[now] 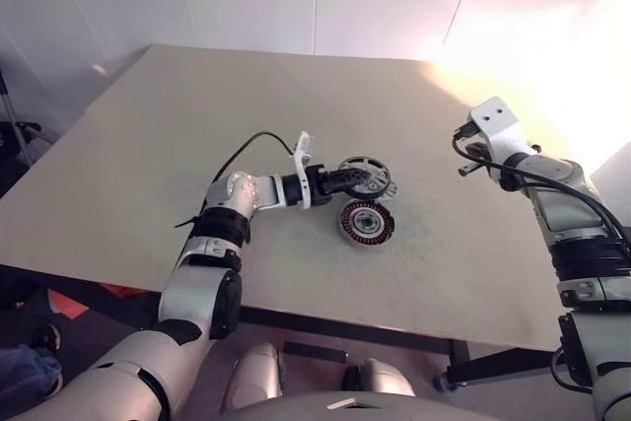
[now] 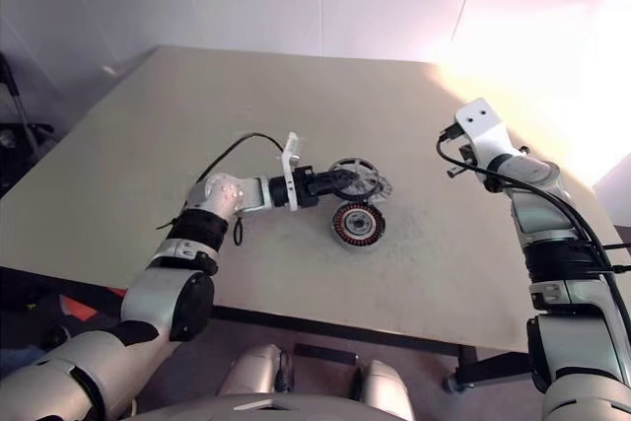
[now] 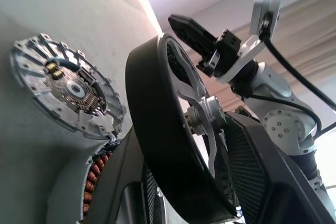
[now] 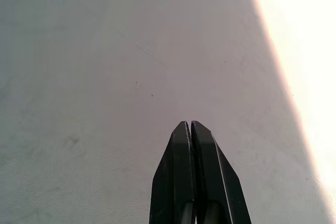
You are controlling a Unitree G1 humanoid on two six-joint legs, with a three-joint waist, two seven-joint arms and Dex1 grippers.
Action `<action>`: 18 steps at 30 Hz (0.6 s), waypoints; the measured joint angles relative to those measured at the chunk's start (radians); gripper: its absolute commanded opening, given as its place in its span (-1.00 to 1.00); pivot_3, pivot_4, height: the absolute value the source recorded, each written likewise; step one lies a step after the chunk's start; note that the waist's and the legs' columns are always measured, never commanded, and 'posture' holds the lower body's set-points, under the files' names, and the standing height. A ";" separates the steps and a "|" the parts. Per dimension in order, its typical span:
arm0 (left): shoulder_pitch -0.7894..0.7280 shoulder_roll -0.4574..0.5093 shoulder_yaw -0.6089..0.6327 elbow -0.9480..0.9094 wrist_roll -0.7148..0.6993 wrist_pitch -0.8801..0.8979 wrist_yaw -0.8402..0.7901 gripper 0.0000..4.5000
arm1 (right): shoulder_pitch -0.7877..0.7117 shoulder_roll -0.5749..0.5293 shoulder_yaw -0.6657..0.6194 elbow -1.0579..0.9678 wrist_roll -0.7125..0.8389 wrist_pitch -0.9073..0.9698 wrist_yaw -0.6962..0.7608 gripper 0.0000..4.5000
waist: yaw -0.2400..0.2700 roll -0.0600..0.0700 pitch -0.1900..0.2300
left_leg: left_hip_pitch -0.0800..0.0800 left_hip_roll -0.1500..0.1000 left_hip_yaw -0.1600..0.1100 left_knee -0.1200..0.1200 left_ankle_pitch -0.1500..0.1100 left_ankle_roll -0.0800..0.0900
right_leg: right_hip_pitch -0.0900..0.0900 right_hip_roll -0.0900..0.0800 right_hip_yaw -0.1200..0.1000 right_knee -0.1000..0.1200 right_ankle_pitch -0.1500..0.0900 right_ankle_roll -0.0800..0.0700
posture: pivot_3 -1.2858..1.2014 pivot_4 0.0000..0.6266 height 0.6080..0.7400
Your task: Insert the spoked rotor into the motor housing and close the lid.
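Note:
My left gripper [image 1: 359,180] reaches in from the left, pointing right, and is shut on the spoked rotor [image 1: 365,175]. It holds this dark-rimmed wheel with grey spokes roughly level just above the table. The motor housing [image 1: 367,223], with copper windings inside, sits on the table right in front of the rotor. The lid [image 3: 63,93], a pale patterned disc, lies flat just behind the rotor and partly hidden by it in the head views. My right gripper [image 4: 191,124] is shut and empty, raised over bare table well to the right of these parts.
The beige table [image 1: 197,145] has free room on all sides of the parts. Its near edge [image 1: 296,308] runs in front of me. A white wall stands behind, and bright light falls on the table's far right corner.

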 measured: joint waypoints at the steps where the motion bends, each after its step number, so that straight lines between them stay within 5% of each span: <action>1: -0.003 -0.007 -0.007 0.010 0.006 0.000 -0.009 -0.29 | 0.008 0.000 -0.003 -0.004 0.000 0.001 -0.001 -1.00 | 0.000 0.000 0.000 | 0.000 0.000 0.000 0.000 0.000 0.000 | -0.001 0.000 0.000 0.000 0.000 0.000 | 0.03 -1.00 1.00; 18: -0.020 -0.002 -0.128 0.032 0.093 -0.025 -0.164 -0.29 | 0.098 0.000 -0.035 -0.083 0.001 0.033 -0.022 -1.00 | 0.001 0.002 0.000 | 0.000 0.000 0.000 0.001 0.000 0.001 | 0.000 0.000 0.000 0.000 0.000 0.000 | 0.03 -1.00 1.00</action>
